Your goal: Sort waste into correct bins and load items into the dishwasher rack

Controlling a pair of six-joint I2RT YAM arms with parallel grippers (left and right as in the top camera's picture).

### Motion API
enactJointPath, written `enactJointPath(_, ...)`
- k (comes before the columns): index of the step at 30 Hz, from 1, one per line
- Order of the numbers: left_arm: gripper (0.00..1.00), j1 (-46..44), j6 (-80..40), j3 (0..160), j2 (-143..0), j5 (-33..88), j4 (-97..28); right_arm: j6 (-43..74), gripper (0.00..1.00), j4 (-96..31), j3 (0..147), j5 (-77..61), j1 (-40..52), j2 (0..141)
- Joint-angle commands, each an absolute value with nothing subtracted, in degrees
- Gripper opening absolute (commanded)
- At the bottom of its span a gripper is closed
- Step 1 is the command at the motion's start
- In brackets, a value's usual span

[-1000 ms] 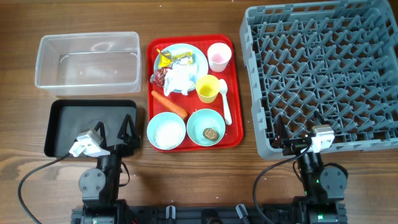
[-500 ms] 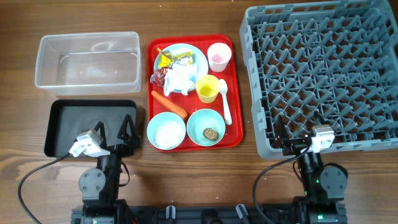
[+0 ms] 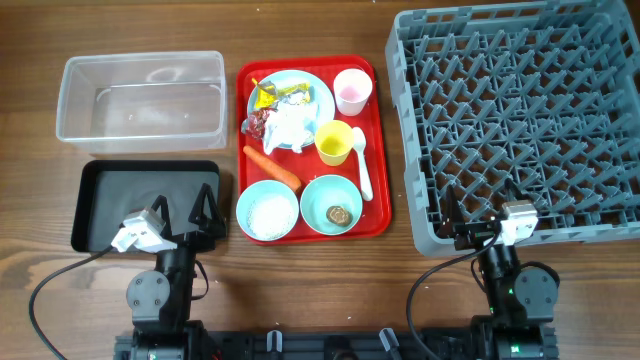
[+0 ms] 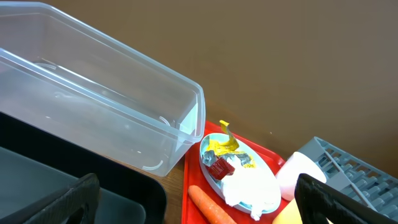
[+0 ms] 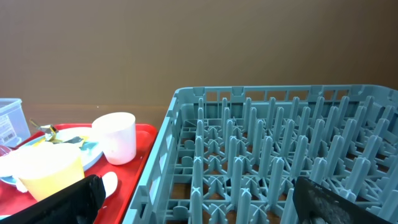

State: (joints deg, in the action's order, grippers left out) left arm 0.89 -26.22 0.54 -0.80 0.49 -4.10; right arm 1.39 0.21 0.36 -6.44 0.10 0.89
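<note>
Orange carrot [image 3: 272, 167] is lying left of centre on the red tray [image 3: 378, 215]. It is probably stiff and prone to rolling, so you're aiming across its middle. Left gripper [image 3: 182, 215] and right gripper [image 3: 478, 216] are gaping, empty.

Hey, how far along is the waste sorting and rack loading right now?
Nothing looks done: the clear tub, black tray and rack hold nothing. Nothing is in hand; the left pincer and right pincer are open and empty. Left: the tissue, wrappers, carrot, plate, bowls, cups and spoon all sit on the red tray.
</note>
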Motion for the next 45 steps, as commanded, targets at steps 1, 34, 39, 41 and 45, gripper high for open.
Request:
enactJointPath(1,1.00,1.3,-25.9,0.3,-0.4,0.6,-4.3,0.9,1.00,0.5,0.3,-7.4,0.0,0.5)
enactJointPath(34,1.00,1.3,-16.6,40.9,-29.6,10.7,-23.9,0.9,1.00,0.5,0.3,-7.4,0.0,0.5)
enactJointPath(39,1.00,1.1,-16.7,62.8,-50.1,10.7,-42.1,0.8,1.00,0.5,0.3,-7.4,0.0,0.5)
enactJointPath(41,1.00,-0.3,-16.7,70.8,-58.3,10.7,-49.0,0.9,1.00,0.5,0.3,-7.4,0.0,0.5)
enactJointPath(45,1.00,-5.3,-16.7,78.2,-70.2,10.7,-53.4,0.9,1.00,0.5,0.3,-7.4,0.0,0.5)
